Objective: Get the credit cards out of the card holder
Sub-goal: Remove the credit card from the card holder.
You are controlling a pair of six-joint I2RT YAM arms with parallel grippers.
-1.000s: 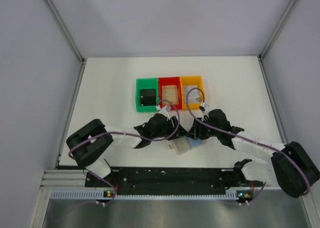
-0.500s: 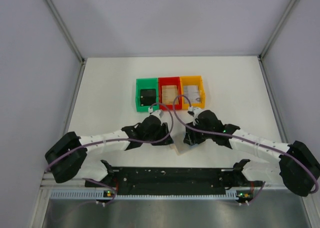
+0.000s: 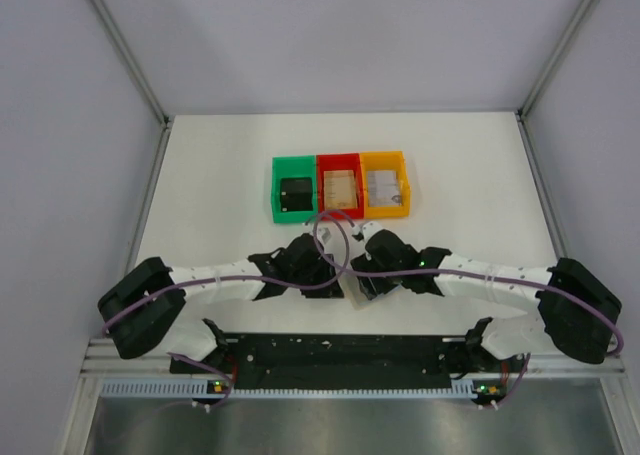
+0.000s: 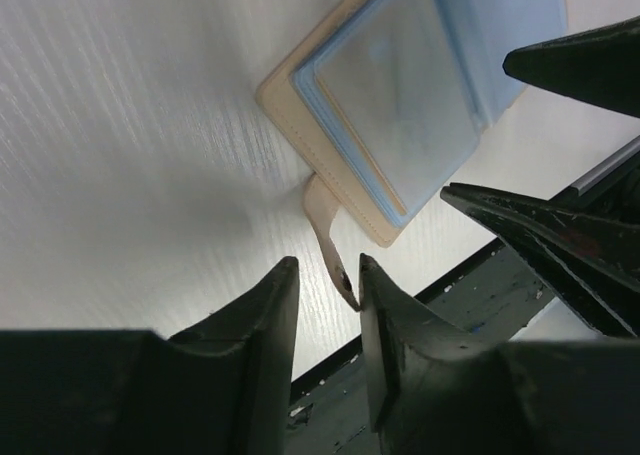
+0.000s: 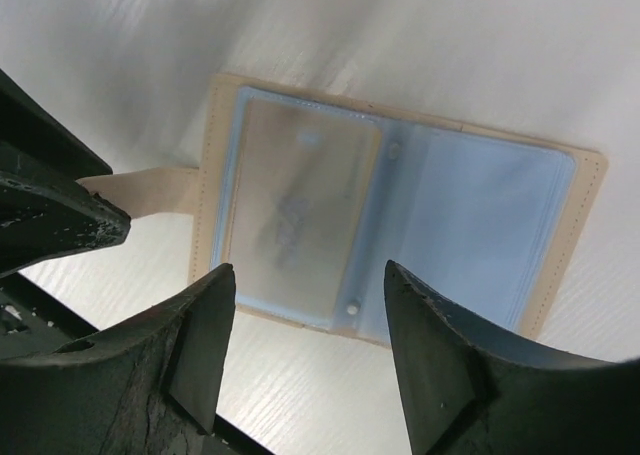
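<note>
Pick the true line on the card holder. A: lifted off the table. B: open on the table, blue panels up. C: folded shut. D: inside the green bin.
B: the card holder lies spread flat on the table, both light blue panels facing up.

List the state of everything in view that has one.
card holder, open flat, blue inside up.
card, inside a clear sleeve.
strap, unfastened, sticking out.
left end effector, slightly open at the strap's tip.
right end effector, open wide over the holder.
green bin, holds a dark item.
red bin, holds a tan item.
orange bin, holds a pale item.
</note>
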